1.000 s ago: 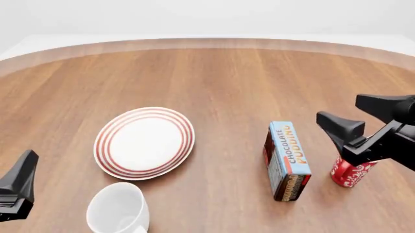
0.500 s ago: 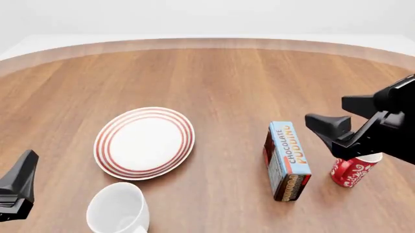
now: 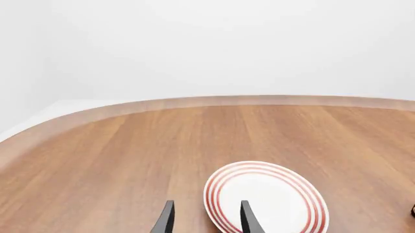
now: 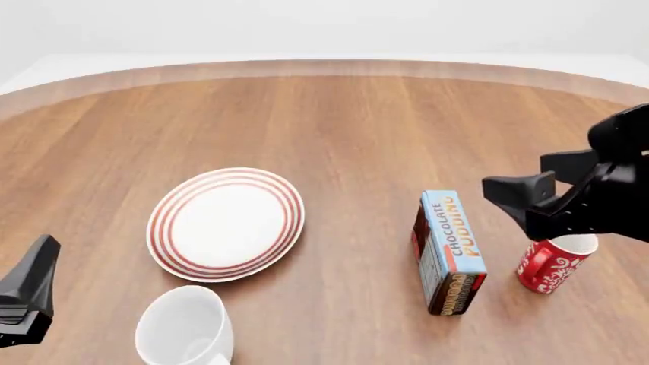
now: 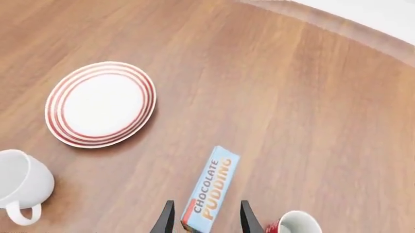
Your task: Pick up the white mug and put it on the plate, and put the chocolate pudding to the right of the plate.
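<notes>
Wooden bench (image 4: pixel 355 129) with a rounded far edge, under a plain white backdrop. Plate (image 4: pixel 225 223) lay flat left of centre, red rings round its rim, nothing on it. White mug (image 4: pixel 185 328) stood just in front of the plate at the near edge, close to it but apart, mouth up; handle showed in the front and right wrist views, on the side turned away from the plate. Pudding (image 4: pixel 451 251) lay well to the right of the plate, blue lettered face up, long axis running roughly near to far, dark end toward the camera. Red mug (image 4: pixel 552 264) stood upright just right of the pudding, white patterns on its side, partly hidden behind the right arm. Right gripper (image 4: pixel 548 181) hung above the bench, up and right of the pudding and over the red mug, fingers spread apart, nothing between them; in the right wrist view looked down with both fingertips straddling the near end of the box, still clear above it. Left gripper (image 4: pixel 29 293) sat low at the left edge of the front view, left of the white mug, only one dark finger showing there; in the left wrist view both fingers (image 3: pixel 164 221) stood apart with bare wood and part of the plate between them, holding nothing, plate reaching under one tip.
</notes>
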You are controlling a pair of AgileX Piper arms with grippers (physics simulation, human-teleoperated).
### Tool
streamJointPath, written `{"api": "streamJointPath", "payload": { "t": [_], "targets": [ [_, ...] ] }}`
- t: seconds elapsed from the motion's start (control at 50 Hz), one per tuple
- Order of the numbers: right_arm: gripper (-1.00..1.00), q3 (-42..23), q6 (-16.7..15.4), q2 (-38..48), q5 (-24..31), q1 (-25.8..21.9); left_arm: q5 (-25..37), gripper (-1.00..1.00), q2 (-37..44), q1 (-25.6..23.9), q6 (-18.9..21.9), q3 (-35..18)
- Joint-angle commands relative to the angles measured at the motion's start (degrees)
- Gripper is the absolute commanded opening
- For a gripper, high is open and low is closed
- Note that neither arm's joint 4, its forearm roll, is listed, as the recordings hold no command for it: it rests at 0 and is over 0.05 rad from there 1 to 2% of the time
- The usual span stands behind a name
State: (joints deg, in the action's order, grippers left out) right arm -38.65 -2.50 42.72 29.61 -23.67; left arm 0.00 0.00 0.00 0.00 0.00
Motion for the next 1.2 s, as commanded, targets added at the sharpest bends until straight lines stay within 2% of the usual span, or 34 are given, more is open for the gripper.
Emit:
{"api": "streamJointPath", "payload": {
  "t": [0.02,0.12,0.14,0.18,0.24,0.28,0.44,0.6,0.64,0.68,0.8,0.84,1.1,1.14,1.16,1.2],
  "targets": [
    [1.00,-2.20,1.42,1.92,3.50,1.12,0.00,1.00,0.00,0.00,0.00,0.00],
    [1.00,-2.33,2.28,2.30,4.10,1.60,0.00,1.00,0.00,0.00,0.00,0.00],
    [1.00,-2.50,3.82,2.45,4.24,1.80,0.00,1.00,0.00,0.00,0.00,0.00],
    [1.00,-2.73,3.14,3.12,4.05,1.94,0.00,1.00,0.00,0.00,0.00,0.00],
    [1.00,-2.90,3.74,3.75,4.01,1.92,0.00,1.00,0.00,0.00,0.00,0.00],
    [1.00,-2.90,1.66,4.40,4.15,2.14,0.00,1.00,0.00,0.00,0.00,0.00],
    [1.00,-4.31,5.08,7.04,3.45,0.80,0.00,1.00,0.00,0.00,0.00,0.00],
    [1.00,-4.58,6.29,8.74,3.73,1.05,0.00,1.00,0.00,0.00,0.00,0.00],
    [1.00,-4.92,8.24,9.74,3.94,0.90,0.00,1.00,0.00,0.00,0.00,0.00],
    [1.00,-5.18,7.28,10.46,3.92,1.01,0.00,1.00,0.00,0.00,0.00,0.00],
    [1.00,-5.66,7.44,11.79,4.22,1.39,0.00,1.00,0.00,0.00,0.00,0.00],
    [1.00,-5.76,8.39,12.27,4.37,1.82,0.00,1.00,0.00,0.00,0.00,0.00],
    [1.00,-8.61,7.28,17.91,5.57,2.00,0.00,1.00,0.00,0.00,0.00,0.00],
    [1.00,-9.25,8.96,18.90,5.68,1.85,0.00,1.00,0.00,0.00,0.00,0.00],
    [1.00,-9.47,7.65,19.18,5.66,2.11,0.00,1.00,0.00,0.00,0.00,0.00],
    [1.00,-9.91,7.54,20.03,5.64,2.23,0.00,1.00,0.00,0.00,0.00,0.00]
  ]
}}
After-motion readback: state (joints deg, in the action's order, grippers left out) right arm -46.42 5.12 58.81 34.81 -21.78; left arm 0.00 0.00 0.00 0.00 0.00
